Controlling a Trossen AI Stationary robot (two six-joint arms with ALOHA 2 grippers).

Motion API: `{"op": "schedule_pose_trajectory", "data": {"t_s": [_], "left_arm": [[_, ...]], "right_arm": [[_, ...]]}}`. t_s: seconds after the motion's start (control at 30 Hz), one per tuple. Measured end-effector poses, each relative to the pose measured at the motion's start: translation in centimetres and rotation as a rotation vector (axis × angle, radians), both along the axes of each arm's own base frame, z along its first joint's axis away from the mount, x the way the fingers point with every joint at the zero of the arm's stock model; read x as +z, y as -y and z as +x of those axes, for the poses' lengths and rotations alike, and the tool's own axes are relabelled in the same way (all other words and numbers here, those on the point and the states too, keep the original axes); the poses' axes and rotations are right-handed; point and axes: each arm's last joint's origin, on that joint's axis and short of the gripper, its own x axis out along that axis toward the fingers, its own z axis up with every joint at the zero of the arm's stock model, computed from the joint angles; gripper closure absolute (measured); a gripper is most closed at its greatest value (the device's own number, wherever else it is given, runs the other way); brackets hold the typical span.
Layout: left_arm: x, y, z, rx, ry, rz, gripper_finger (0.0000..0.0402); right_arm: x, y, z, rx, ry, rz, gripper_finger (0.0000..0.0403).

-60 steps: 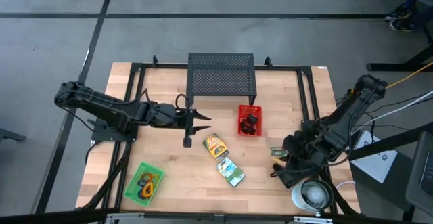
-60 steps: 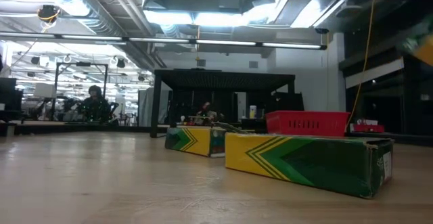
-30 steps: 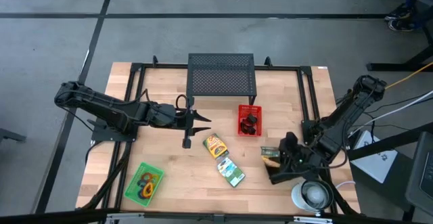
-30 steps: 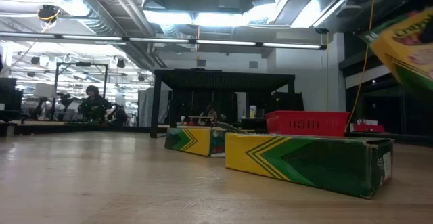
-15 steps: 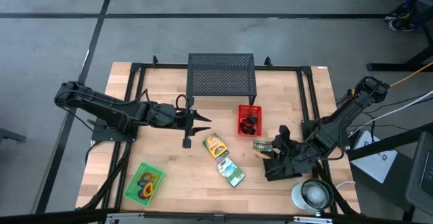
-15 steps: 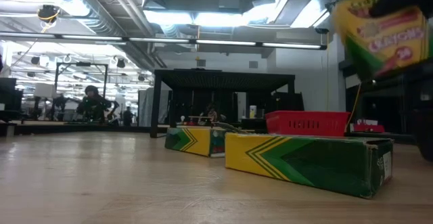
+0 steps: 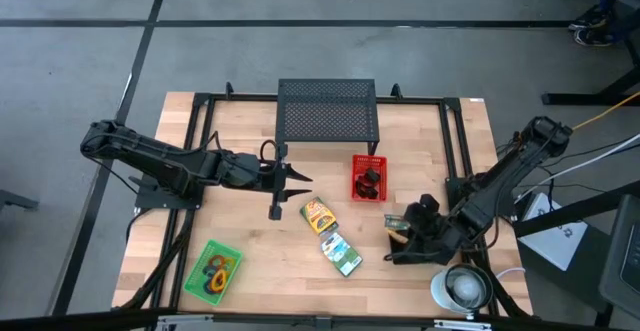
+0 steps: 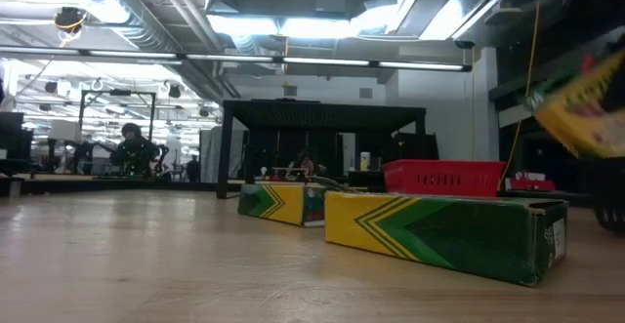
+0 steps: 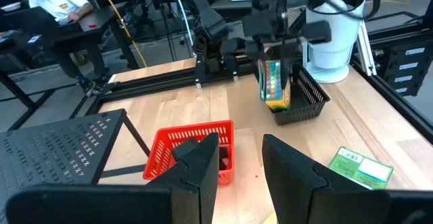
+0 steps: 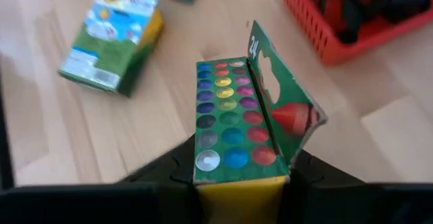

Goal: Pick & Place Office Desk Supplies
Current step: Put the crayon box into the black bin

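My right gripper [image 7: 410, 234] is shut on a green and yellow crayon box [image 7: 397, 227] over the table's right near part; its flap is open and coloured crayon tips [image 10: 230, 119] show. The box also shows in the low view [image 8: 586, 118] and in the left wrist view [image 9: 274, 82]. Two more printed packets [image 7: 319, 214] [image 7: 341, 254] lie flat mid-table. Black clips lie in a red basket [image 7: 369, 178]. Coloured loops lie in a green tray [image 7: 212, 270]. My left gripper [image 7: 297, 179] hangs open in front of the black mesh stand [image 7: 328, 109], touching nothing. My right gripper pinches the crayon box between its two fingers [image 10: 169, 173] at one narrow edge [image 10: 237, 187], across the box's thin side. The fingers come from above, slanting down. The box hangs below them, lifted clear of the table, with its open end and flap [image 10: 284, 109] facing the table's left.
A small black mesh bin [image 9: 302, 102] stands on the table just beneath the held box, and the round white object [image 7: 462, 288] sits beside it at the near right corner. A black frame rail [image 7: 455, 151] runs along the right side. Bare wood lies between the packets and the green tray.
My right gripper carried the crayon box a little toward the table's left and far edge, then drew back toward the right and near edge. In the low view the box now sits lower and more tilted than half a second ago. It stayed shut on the box.
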Motion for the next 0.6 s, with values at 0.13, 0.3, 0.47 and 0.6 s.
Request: {"op": "schedule_pose_trajectory", "data": {"t_s": [0.13,0.3,0.47,0.6], "left_arm": [[0.0,0.0,0.0,-0.001,0.000,0.000,0.0290],[0.0,0.0,0.0,-0.002,0.000,0.003,0.0290],[0.0,0.0,0.0,-0.002,0.000,0.003,0.0290],[0.0,0.0,0.0,-0.001,0.000,-0.001,0.0290]], "right_arm": [[-1.7,-0.5,0.3,-0.018,-0.010,0.020,0.0287],[-2.4,-1.2,1.7,0.020,0.075,0.020,0.0287],[-2.4,-0.8,3.0,0.044,0.123,-0.013,0.0287],[-2.4,-0.3,4.2,0.056,0.149,-0.042,0.0287]]}}
